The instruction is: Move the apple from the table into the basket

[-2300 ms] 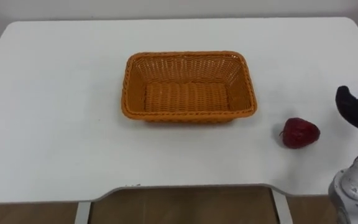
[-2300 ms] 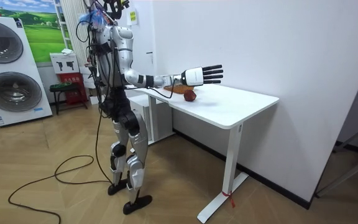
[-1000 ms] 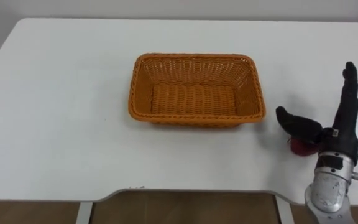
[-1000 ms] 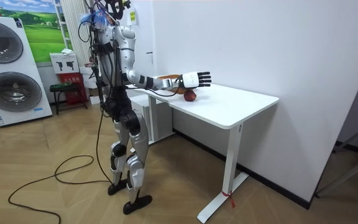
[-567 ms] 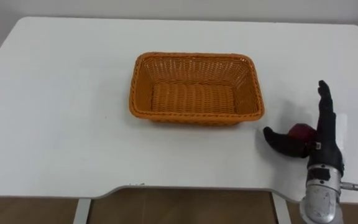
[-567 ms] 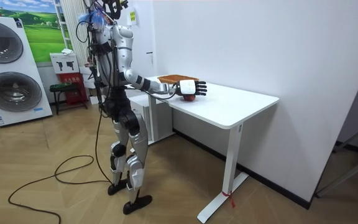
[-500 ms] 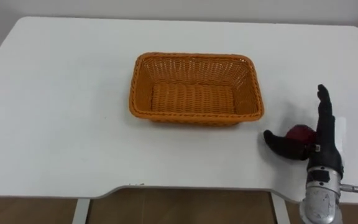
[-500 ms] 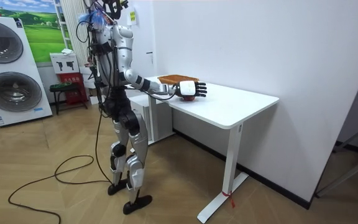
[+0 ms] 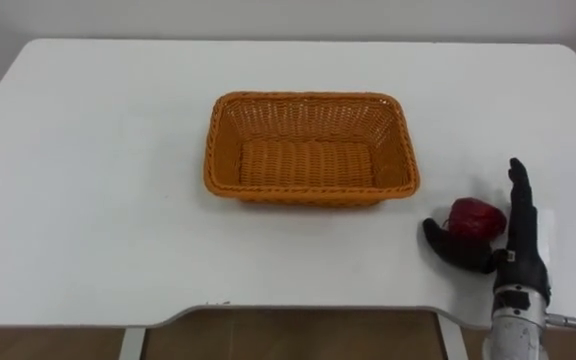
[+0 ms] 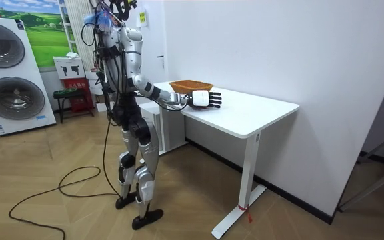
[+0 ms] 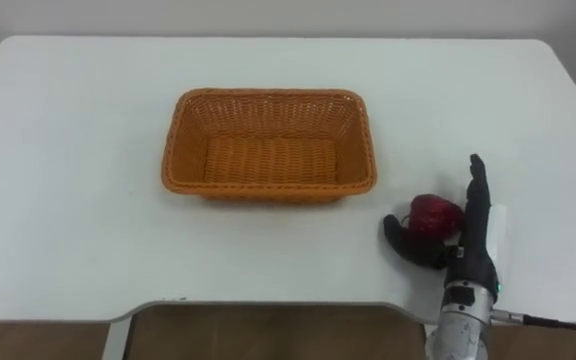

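A dark red apple (image 9: 474, 216) (image 11: 432, 215) lies on the white table (image 9: 98, 200), to the right of the orange wicker basket (image 9: 310, 147) (image 11: 268, 140), which holds nothing. My right hand (image 9: 508, 250) (image 11: 465, 245) is open at the apple's near right side, fingers straight and pointing away from me, thumb reaching under the apple's near left. The apple sits in the gap between thumb and fingers. In the room view the same hand (image 10: 201, 99) reaches over the table's near edge.
The table's front edge (image 9: 298, 312) runs just below my wrist. In the room view I stand at the table's long front side, with washing machines (image 10: 12, 80) behind me and a wall beyond the table.
My right hand has come down from above the table and slid in beside the apple, thumb swinging under its near side. The camera has shifted slightly.
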